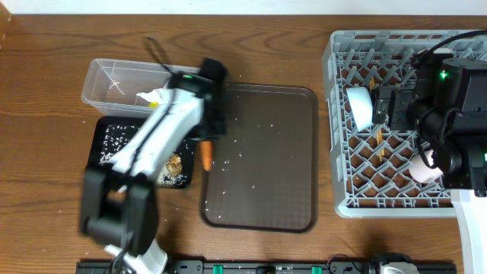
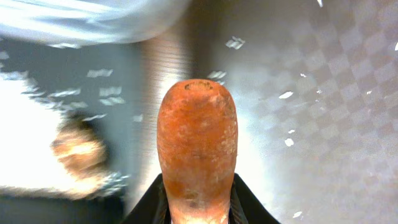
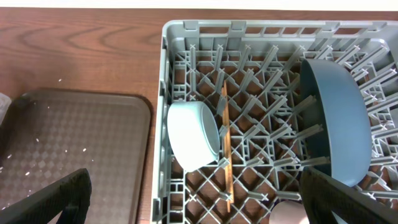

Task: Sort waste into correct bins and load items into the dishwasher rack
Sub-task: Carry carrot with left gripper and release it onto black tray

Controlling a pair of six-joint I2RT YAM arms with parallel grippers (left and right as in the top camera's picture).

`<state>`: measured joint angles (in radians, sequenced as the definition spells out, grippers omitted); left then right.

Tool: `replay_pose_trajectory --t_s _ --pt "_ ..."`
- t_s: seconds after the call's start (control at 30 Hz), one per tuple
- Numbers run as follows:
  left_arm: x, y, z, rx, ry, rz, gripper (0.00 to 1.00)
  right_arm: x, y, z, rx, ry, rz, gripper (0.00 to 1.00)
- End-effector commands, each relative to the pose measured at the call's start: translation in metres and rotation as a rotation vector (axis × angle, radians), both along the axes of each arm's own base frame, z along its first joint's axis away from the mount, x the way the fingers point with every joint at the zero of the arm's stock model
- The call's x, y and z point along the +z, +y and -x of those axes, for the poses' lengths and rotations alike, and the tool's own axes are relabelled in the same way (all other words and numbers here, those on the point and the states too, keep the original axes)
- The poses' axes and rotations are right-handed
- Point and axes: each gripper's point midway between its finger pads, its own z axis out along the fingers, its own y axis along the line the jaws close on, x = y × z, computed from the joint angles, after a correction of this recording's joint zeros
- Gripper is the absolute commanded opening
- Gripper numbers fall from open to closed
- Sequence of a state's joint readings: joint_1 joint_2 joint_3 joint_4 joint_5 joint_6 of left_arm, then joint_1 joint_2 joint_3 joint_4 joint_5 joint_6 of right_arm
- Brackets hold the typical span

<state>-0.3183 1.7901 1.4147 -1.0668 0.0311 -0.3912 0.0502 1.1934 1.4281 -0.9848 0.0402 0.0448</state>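
Carrot (image 2: 196, 149) is sticking out of the left claw's (image 2: 198, 206) closed grip, hovering over the gap between black tray (image 1: 101, 124) and serving tray (image 1: 266, 152).

L pincer (image 2: 198, 210) grips carrot (image 2: 196, 143); R pincer (image 3: 199, 205) wide.

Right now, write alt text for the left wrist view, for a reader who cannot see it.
An orange carrot fills the centre, clamped at its near end in the left gripper. Blurred beneath it are the brown serving tray flecked with white rice grains, at picture right, and the black tray holding a brown food lump, at picture left.
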Motion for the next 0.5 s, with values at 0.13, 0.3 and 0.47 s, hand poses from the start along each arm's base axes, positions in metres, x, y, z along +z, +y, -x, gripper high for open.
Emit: replay_pose_trajectory --t_s 0.13,0.3,0.47 --pt "0.015 0.076 -0.003 0.236 -0.041 -0.081 0.06 0.007 0.001 0.001 -0.004 -0.019 -0.009 0.99" --pt "-0.017 0.105 0.002 0.532 -0.048 -0.071 0.06 0.007 0.001 0.001 -0.004 -0.019 -0.009 0.99" --pt "-0.036 0.119 0.014 0.711 -0.029 -0.073 0.07 0.007 0.001 0.001 -0.004 -0.019 -0.009 0.99"
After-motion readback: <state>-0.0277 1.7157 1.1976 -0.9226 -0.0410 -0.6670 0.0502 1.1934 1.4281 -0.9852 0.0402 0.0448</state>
